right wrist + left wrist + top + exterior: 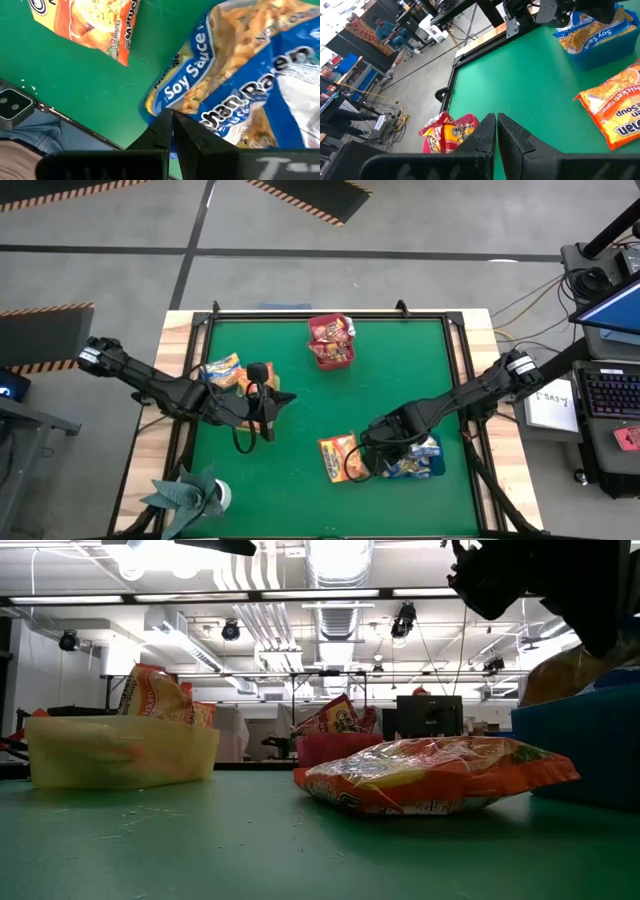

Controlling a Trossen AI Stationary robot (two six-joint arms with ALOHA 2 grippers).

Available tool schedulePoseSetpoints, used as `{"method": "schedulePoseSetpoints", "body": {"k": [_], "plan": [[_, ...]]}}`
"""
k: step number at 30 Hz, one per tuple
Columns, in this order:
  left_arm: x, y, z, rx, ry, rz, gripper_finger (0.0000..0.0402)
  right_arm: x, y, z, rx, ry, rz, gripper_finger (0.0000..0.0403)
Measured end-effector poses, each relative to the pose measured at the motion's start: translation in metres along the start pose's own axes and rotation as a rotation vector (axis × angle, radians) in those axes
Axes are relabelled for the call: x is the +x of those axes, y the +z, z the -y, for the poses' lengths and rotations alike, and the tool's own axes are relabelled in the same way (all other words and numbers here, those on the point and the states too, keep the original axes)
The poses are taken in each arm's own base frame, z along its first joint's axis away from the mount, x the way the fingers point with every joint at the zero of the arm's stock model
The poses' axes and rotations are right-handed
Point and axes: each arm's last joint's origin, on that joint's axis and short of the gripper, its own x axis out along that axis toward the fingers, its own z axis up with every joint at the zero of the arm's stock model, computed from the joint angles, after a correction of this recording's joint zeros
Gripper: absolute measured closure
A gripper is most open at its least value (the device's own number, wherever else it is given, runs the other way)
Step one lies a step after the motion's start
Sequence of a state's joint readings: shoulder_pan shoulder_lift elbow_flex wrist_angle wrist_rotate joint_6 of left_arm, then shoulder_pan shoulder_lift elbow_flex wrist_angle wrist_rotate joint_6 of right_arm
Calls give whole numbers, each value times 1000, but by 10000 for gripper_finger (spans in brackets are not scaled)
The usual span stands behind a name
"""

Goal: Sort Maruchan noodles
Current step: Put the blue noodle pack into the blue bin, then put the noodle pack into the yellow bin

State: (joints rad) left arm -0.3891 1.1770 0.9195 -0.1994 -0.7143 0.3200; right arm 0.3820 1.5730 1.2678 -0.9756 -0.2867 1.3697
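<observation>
Maruchan noodles lie sorted in three trays. Orange packets fill the yellow tray at the left, and red ones fill the red tray at the far middle. Blue packets sit in the blue tray at the near right. One orange packet lies flat on the green table beside the blue tray. My right gripper is shut, pointing steeply down over the blue packets' edge. My left gripper is shut and holds nothing, raised above the table's left half near the yellow tray. My right gripper has its shut fingertips over the edge of the blue soy sauce packet, coming from above. I cannot tell whether they touch the wrapper.
A grey-green plant-like object stands at the near left corner. Black rails frame the green mat. Bare mat lies between the trays in the middle.
</observation>
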Motion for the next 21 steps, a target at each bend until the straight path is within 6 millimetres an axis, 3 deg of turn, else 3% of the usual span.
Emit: {"method": "schedulePoseSetpoints", "body": {"k": [7,16,21], "plan": [[0,0,1,-3,-3,-3,402,1,0,1,0,1,0,394],[0,-1,1,0,-4,-6,402,-33,-4,2,30,-110,87,394],[0,-1,1,0,-5,-7,402,-27,-1,6,25,-166,135,394]]}}
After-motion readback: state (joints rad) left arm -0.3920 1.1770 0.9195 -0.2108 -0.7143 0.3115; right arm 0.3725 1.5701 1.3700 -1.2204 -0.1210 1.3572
